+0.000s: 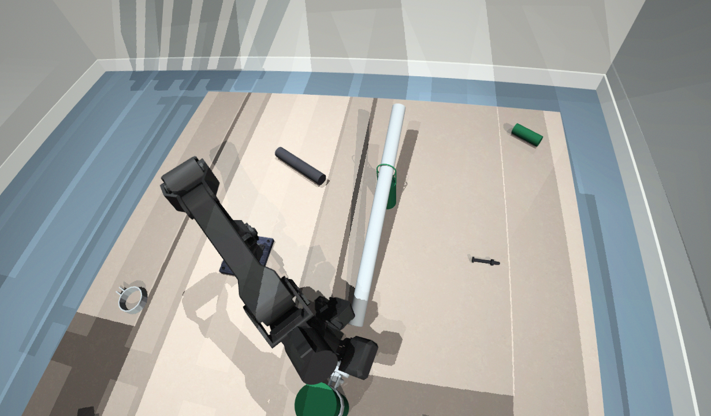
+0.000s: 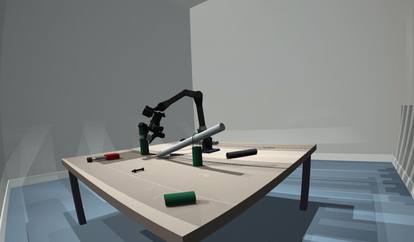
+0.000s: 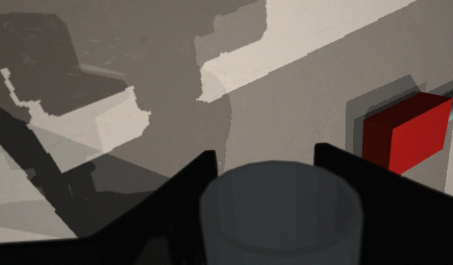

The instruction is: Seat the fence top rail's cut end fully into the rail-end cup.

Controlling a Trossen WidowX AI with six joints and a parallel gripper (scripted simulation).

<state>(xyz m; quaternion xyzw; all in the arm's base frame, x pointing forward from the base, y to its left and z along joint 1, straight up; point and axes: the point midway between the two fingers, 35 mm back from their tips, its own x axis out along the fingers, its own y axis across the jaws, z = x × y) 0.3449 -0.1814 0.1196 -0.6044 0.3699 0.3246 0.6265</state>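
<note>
Two fingers pinch one grey cup (image 3: 282,213); one rail (image 1: 377,207) lies apart.

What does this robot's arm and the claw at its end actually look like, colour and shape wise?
The single arm is matt black all over, built of long boxy links joined by rounded, drum-like joints, and stands on a small dark blue base plate. Its gripper has two flat black fingers with angled tips. No cables, labels or markings can be made out.
</note>
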